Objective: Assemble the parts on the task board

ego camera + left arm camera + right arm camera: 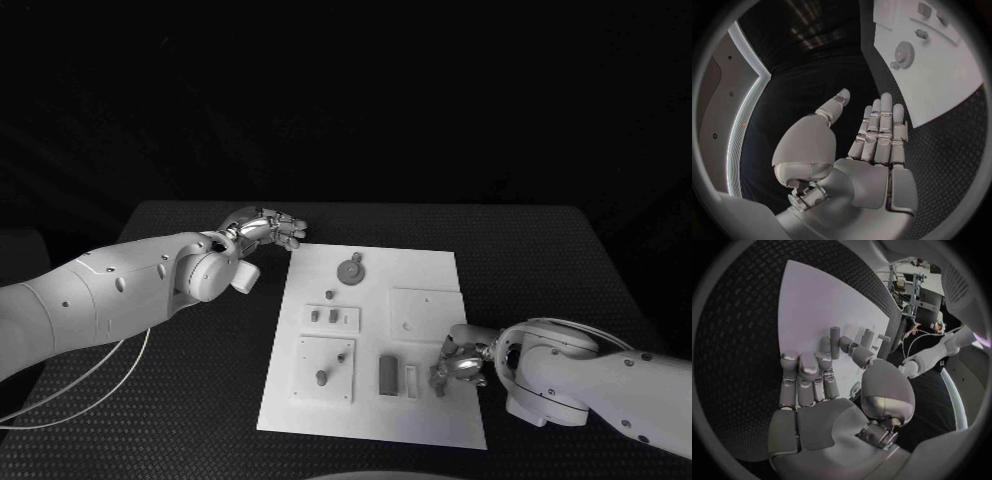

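Observation:
The white task board [433, 270] lies in the middle of the black table. On it are a round gear part [351, 270], small pegs [333, 316], a plate with an upright peg [322, 377] and a dark oblong part [389, 374]. My left hand [268, 228] hovers off the board's far left corner; in the left wrist view the hand [873, 140] has straight fingers and holds nothing, with the gear [904, 51] beyond it. My right hand [462, 364] is over the board's near right part. Its fingers [807, 372] lie straight over the board [811, 300], the thumb reaching toward upright pegs [835, 335], a small part likely held.
A square raised plate [427, 310] sits on the board's right side, just beyond my right hand. A white cable [87, 385] loops under my left arm at the table's left edge. Bare black table surrounds the board.

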`<state>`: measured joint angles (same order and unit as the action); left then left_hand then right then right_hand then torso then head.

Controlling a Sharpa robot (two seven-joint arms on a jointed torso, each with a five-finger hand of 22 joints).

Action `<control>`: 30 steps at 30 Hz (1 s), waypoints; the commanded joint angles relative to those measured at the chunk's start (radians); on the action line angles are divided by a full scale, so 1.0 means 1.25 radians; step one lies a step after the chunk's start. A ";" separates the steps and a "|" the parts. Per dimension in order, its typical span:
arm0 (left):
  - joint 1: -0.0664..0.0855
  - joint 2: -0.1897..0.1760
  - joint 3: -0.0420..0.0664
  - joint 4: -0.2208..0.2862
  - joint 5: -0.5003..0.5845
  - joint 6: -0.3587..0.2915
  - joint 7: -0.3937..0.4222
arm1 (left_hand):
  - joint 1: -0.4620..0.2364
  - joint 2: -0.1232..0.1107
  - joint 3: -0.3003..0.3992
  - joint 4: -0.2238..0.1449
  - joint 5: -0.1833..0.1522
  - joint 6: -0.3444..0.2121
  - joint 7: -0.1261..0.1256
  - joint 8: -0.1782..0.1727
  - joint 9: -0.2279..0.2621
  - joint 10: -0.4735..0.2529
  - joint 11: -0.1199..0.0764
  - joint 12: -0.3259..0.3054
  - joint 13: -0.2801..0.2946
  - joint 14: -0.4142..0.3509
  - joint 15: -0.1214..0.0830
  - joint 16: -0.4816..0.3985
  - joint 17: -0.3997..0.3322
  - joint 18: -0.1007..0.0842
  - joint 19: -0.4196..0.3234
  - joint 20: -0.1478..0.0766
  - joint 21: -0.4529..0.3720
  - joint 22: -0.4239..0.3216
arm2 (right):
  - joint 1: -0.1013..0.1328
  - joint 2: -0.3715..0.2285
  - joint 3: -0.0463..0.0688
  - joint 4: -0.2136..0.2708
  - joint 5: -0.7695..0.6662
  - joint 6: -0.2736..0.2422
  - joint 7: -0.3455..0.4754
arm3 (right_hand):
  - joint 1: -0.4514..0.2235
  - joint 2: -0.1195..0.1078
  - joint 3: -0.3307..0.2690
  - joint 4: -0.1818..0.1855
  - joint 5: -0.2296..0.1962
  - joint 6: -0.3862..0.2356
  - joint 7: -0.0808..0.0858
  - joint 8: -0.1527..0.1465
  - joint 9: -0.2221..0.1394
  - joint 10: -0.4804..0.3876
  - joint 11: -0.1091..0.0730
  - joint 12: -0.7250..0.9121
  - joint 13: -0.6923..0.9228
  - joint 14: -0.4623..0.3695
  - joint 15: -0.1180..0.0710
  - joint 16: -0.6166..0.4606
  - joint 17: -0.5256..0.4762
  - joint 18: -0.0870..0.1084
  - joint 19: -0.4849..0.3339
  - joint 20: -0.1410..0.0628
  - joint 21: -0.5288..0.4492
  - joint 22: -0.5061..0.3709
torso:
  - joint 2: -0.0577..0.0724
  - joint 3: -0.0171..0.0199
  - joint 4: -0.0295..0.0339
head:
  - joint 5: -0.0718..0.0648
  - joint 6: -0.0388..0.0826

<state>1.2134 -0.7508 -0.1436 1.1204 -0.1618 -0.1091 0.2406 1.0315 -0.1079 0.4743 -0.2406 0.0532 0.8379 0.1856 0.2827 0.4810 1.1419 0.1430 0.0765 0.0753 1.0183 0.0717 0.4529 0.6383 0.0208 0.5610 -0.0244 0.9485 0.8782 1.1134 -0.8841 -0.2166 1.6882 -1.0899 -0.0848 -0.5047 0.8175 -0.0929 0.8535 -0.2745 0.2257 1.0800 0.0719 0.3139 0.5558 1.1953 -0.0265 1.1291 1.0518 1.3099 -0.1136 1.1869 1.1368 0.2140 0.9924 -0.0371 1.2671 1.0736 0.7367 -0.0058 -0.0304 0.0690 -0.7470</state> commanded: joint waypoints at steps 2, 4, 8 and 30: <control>0.000 0.002 0.000 0.002 0.003 0.012 0.003 | -0.009 -0.001 0.000 0.004 -0.001 0.001 -0.004 0.003 -0.001 0.005 0.002 -0.001 -0.001 0.006 0.002 -0.004 0.001 0.015 -0.003 0.000 -0.004 0.001 | -0.007 0.004 -0.006 0.007 0.144 -0.044 0.013 | 0.010 0.021 0.064 -0.006 0.008 -0.001 0.008 -0.022 -0.007 0.006 -0.001 0.000 0.001 0.003 -0.005 -0.002 -0.001 0.038 0.006 0.001 0.003 -0.001 | 0.000 0.0000 0.0000 | 0.000 0.000; 0.000 0.001 0.000 0.002 0.003 0.012 0.002 | -0.009 -0.001 0.000 0.004 -0.001 0.001 -0.004 0.003 -0.001 0.005 0.002 -0.001 -0.001 0.006 0.002 -0.004 0.001 0.015 -0.003 0.000 -0.004 0.001 | -0.007 0.005 -0.006 0.011 0.148 -0.051 0.014 | 0.006 0.023 0.063 -0.008 0.012 -0.001 0.008 -0.022 -0.007 0.006 -0.002 0.000 0.001 0.003 -0.006 -0.003 -0.001 0.038 0.006 0.000 0.004 -0.001 | 0.000 -0.0003 0.0005 | -0.001 0.000; 0.000 0.001 0.000 0.002 0.003 0.012 0.002 | -0.009 -0.001 0.000 0.004 -0.001 0.001 -0.004 0.003 -0.001 0.005 0.002 -0.001 -0.001 0.006 0.002 -0.004 0.001 0.015 -0.003 0.000 -0.004 0.001 | -0.007 0.007 -0.006 0.015 0.150 -0.061 0.013 | 0.004 0.022 0.062 -0.008 0.013 -0.001 0.008 -0.022 -0.007 0.006 -0.002 0.000 0.001 0.003 -0.006 -0.003 -0.001 0.038 0.006 0.000 0.004 -0.001 | 0.000 -0.0003 0.0003 | 0.000 0.000; 0.000 0.002 0.000 0.004 0.003 0.015 0.000 | -0.010 -0.002 0.000 0.005 -0.001 0.000 -0.003 0.003 -0.001 0.005 0.002 -0.002 -0.001 0.006 0.002 -0.005 0.002 0.015 -0.003 0.000 -0.004 0.001 | -0.007 0.031 -0.006 0.006 0.127 -0.065 0.021 | -0.001 0.016 0.059 -0.009 0.021 0.002 0.007 -0.021 -0.008 0.007 -0.003 0.001 0.002 0.004 -0.008 -0.003 -0.001 0.038 0.008 -0.001 0.005 -0.003 | 0.000 -0.0005 0.0006 | 0.000 0.003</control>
<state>1.2134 -0.7503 -0.1437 1.1218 -0.1618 -0.1070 0.2359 1.0274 -0.1120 0.4742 -0.2407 0.0532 0.8379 0.1856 0.2825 0.4802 1.1419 0.1430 0.0764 0.0753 1.0183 0.0717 0.4530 0.6389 0.0194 0.5610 -0.0244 0.9485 0.8788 1.1068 -0.8494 -0.2235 1.6981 -0.9340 -0.1639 -0.4897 0.8100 -0.0853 0.9305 -0.2880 0.2481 1.0766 0.0802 0.2837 0.5359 1.1935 -0.0255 1.1295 1.0527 1.3153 -0.1158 1.1870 1.1369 0.2172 0.9967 -0.0378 1.2664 1.0710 0.7369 -0.0061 -0.0298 0.0709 -0.7447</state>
